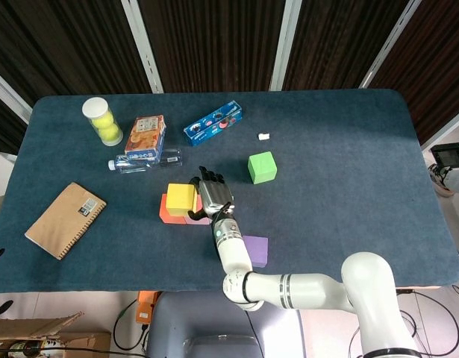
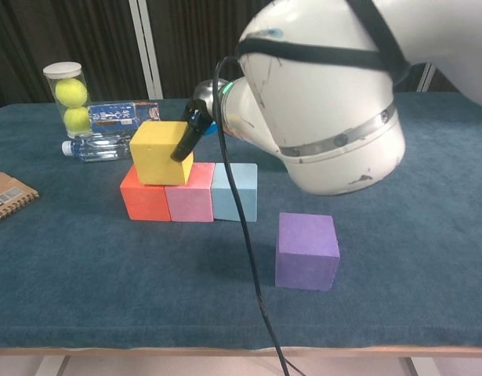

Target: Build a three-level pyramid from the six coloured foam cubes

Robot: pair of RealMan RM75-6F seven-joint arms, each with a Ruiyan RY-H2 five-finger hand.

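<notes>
The yellow cube (image 2: pixel 161 152) is seated on the second level, straddling the red cube (image 2: pixel 145 200) and pink cube (image 2: pixel 190 202); the blue cube (image 2: pixel 234 191) completes the base. It is grasped by the right hand (image 1: pixel 212 196); the left hand is just seen at the far left edge of the head view. If the fingers drag on release, the yellow cube could be tipped or the base row shifted.

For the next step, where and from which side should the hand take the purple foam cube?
Take the purple foam cube by two opposite upright faces, coming down from above. It stands flat and alone on the blue cloth table, apart from the row of red, pink and blue cubes, so all its sides look free.
</notes>
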